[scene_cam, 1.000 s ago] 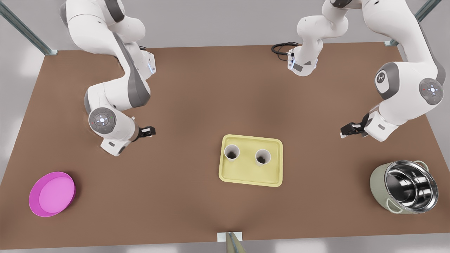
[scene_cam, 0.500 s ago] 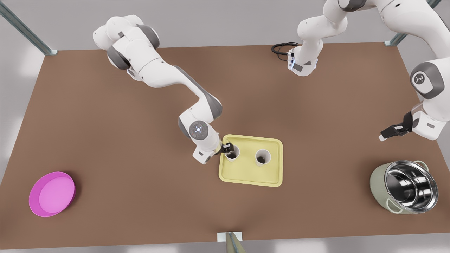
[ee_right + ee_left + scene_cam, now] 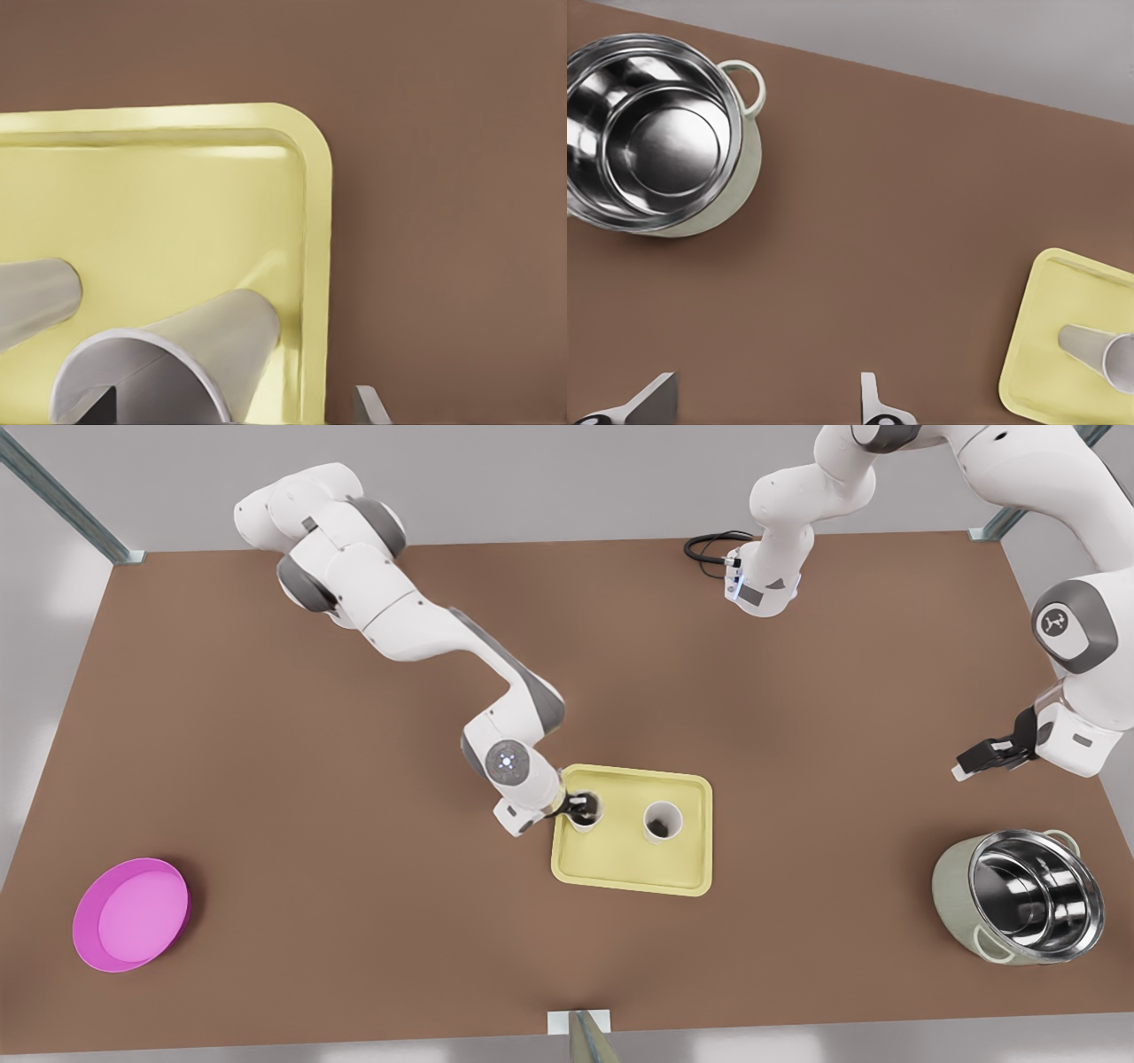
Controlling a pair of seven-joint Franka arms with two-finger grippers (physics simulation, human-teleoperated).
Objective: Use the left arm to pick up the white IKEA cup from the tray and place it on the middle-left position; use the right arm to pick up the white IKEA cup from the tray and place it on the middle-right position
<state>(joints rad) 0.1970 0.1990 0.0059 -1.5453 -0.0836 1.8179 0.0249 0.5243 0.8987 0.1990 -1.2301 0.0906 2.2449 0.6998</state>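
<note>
Two white cups stand on the pale-yellow tray (image 3: 620, 868). My right gripper (image 3: 580, 808) is at the cup (image 3: 588, 822) nearer the front view's left. In the right wrist view the right gripper (image 3: 235, 405) is open, one finger inside that cup (image 3: 213, 341) and the other outside its wall, beyond the tray (image 3: 177, 195) rim. The second cup (image 3: 663, 820) stands free, and its side (image 3: 31, 297) shows. My left gripper (image 3: 970, 766) hangs open at the front view's right, far from the tray. The left gripper (image 3: 766, 412) looks across bare table to the tray (image 3: 1036, 354) and a cup (image 3: 1099, 350).
A steel pot (image 3: 1019, 896) with a pale green outside sits at the front view's lower right, below the left gripper; the pot (image 3: 656, 146) lies ahead of that gripper. A pink bowl (image 3: 131, 914) sits at the lower left. A black cable (image 3: 709, 545) lies at the back edge.
The right arm swung from the front view's left over to the tray and settled its fingers onto the cup's rim. The left arm drew back toward the front view's right.
</note>
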